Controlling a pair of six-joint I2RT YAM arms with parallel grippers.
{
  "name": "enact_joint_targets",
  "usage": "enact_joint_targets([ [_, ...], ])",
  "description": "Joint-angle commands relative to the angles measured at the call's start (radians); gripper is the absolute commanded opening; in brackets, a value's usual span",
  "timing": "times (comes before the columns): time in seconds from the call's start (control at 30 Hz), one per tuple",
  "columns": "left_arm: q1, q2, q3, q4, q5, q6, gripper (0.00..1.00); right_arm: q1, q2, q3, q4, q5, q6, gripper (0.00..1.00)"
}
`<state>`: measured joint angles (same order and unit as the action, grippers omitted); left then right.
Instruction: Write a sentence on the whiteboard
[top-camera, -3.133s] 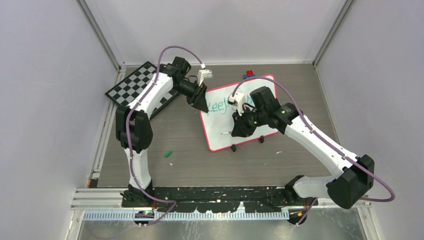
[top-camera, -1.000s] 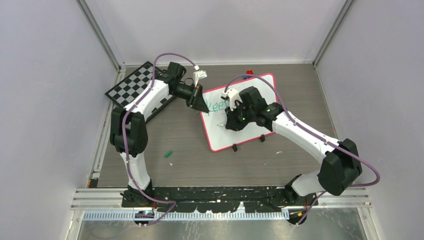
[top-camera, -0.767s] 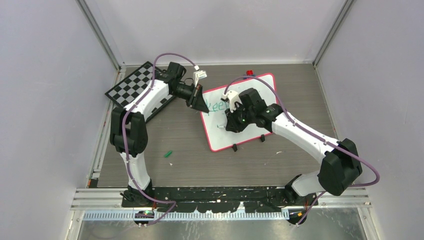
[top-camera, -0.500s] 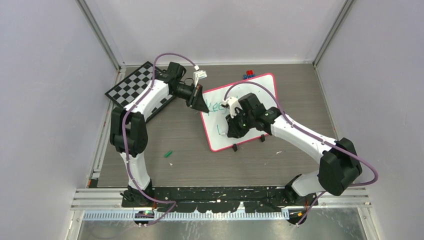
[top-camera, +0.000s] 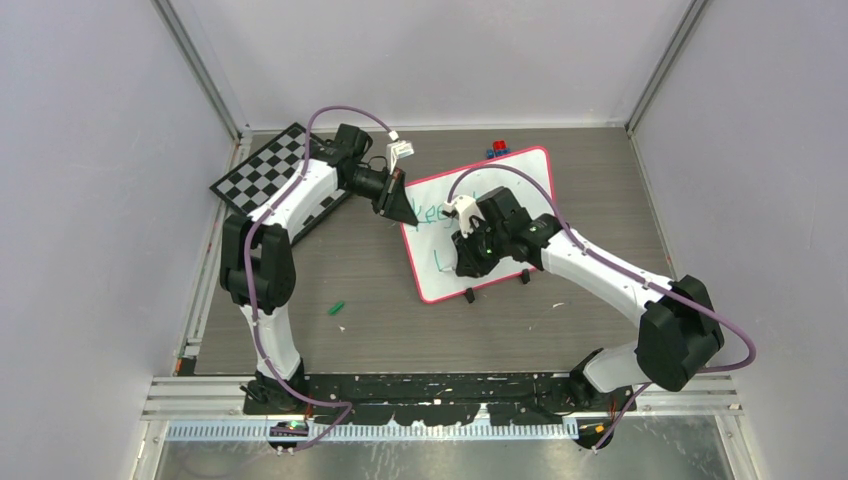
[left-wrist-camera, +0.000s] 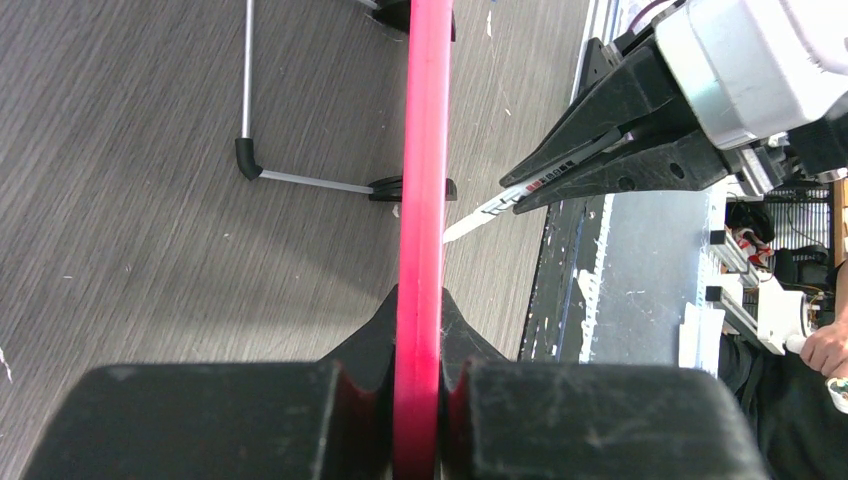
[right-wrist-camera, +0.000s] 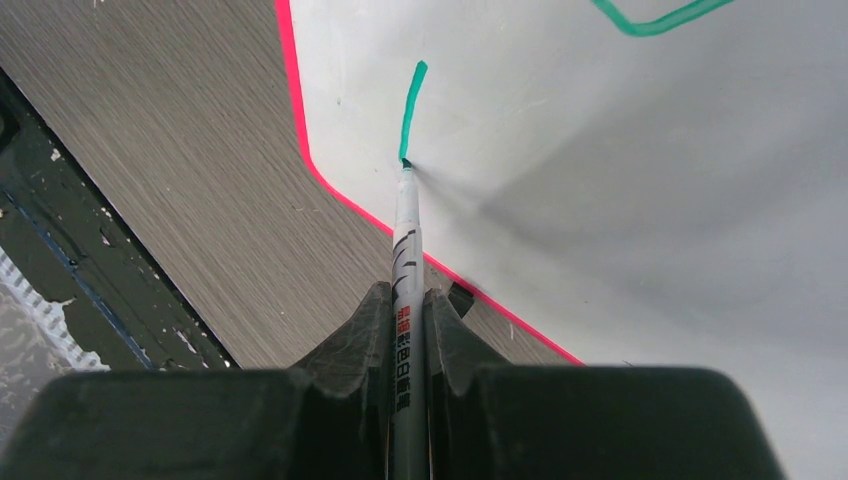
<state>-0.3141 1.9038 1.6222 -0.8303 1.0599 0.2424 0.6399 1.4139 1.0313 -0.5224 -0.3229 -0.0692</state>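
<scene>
The whiteboard (top-camera: 520, 180) stands tilted at the middle back, with a red-pink rim and two black feet. My left gripper (top-camera: 403, 208) is shut on its left rim (left-wrist-camera: 422, 150), with one jaw on each side of the rim. My right gripper (top-camera: 463, 262) is shut on a white marker (right-wrist-camera: 405, 240), whose tip touches the board's lower left part. The sentence shows only in part: green letters (top-camera: 432, 213) on the top line and one short green stroke (right-wrist-camera: 410, 105) at the marker tip. The right wrist view shows the marker (left-wrist-camera: 490, 208) meeting the board.
A black-and-white chessboard (top-camera: 262, 172) lies at the back left under my left arm. A small green cap (top-camera: 337, 307) lies on the table to the front left. Small red and blue things (top-camera: 498, 148) sit behind the board. Its metal stand (left-wrist-camera: 248, 90) reaches out behind it.
My right gripper has moved the marker down to the board's lower left, and a short green stroke has appeared there. My left gripper keeps its hold on the rim.
</scene>
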Motion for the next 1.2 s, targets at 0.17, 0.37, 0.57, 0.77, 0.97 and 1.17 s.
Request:
enact_joint_targets([
  [0.17,0.003,-0.046,-0.005,0.006,-0.055,0.023,0.00,-0.004,-0.005,0.093,0.028,0.047,-0.012,0.00],
  [0.37,0.003,-0.047,-0.008,0.005,-0.057,0.026,0.00,-0.008,-0.003,0.103,0.020,0.052,-0.019,0.00],
  [0.57,0.003,-0.052,-0.010,0.005,-0.058,0.025,0.00,-0.030,-0.023,0.095,-0.002,0.067,-0.033,0.00],
  [0.77,0.003,-0.049,-0.010,0.005,-0.060,0.025,0.00,-0.049,-0.043,0.065,-0.020,0.049,-0.037,0.00],
  [0.97,0.003,-0.048,-0.010,0.005,-0.059,0.025,0.00,-0.047,-0.030,0.037,-0.026,0.017,-0.033,0.00],
  [1.17,0.003,-0.049,-0.014,0.008,-0.061,0.025,0.00,-0.043,-0.033,0.018,-0.040,0.010,-0.045,0.00],
])
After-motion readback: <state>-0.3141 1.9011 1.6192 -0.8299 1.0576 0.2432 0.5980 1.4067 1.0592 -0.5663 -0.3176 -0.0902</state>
